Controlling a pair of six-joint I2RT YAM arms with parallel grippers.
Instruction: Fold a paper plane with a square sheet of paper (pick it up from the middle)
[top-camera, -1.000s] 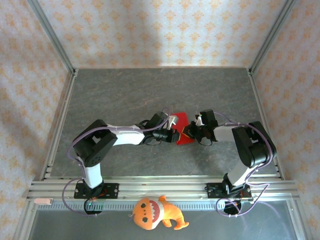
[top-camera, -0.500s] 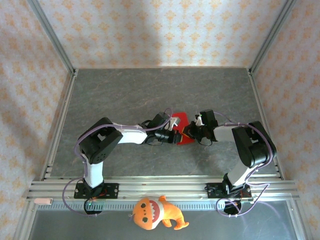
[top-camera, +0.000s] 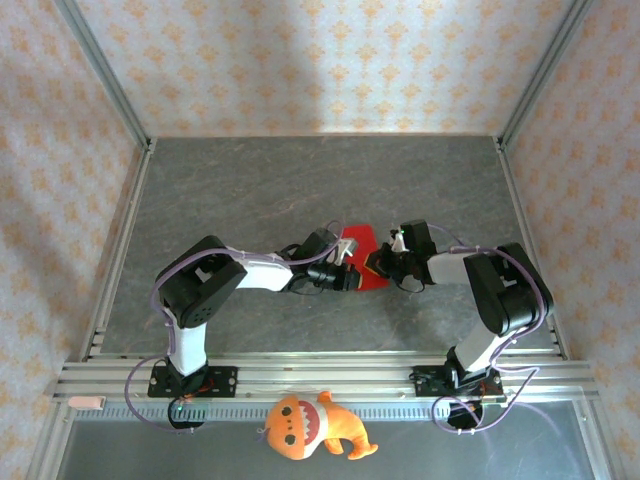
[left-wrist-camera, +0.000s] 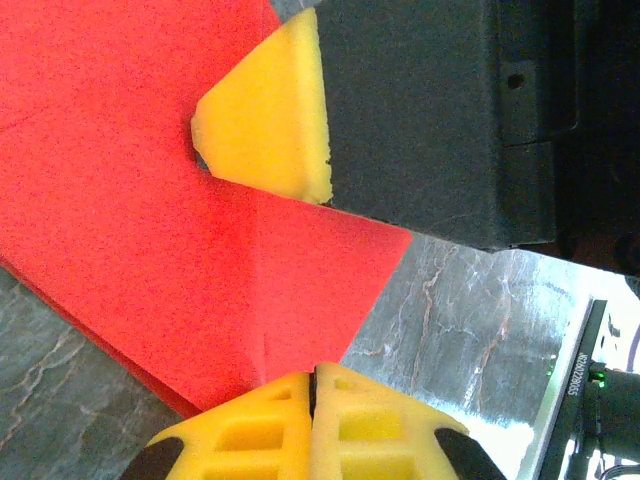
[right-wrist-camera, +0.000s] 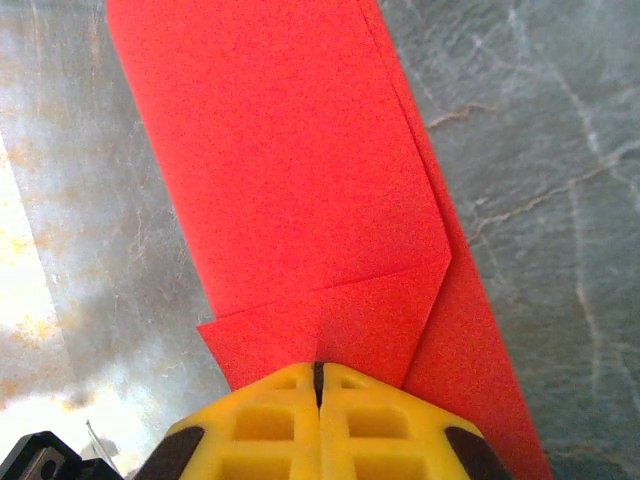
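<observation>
Where right pincer (right-wrist-camera: 320, 370) meets paper (right-wrist-camera: 300, 170), wrist-view crease (right-wrist-camera: 325, 292)

Each arm is built of bulky black joint housings joined by smooth white shells. On the left arm (top-camera: 200, 295), one white shell sits just above the rail (top-camera: 330, 372) and a second lies farther from it. The right arm (top-camera: 505, 290) has its white shell just above the rail too. Black base plates (top-camera: 192, 381) sit on the rail. Thin purple cables (top-camera: 152, 292) run along both arms and loop down past the rail. The left fingers (left-wrist-camera: 240, 435) and right fingers (right-wrist-camera: 260, 425) are bright yellow wedges with moulded rectangular recesses and black outer corners.
</observation>
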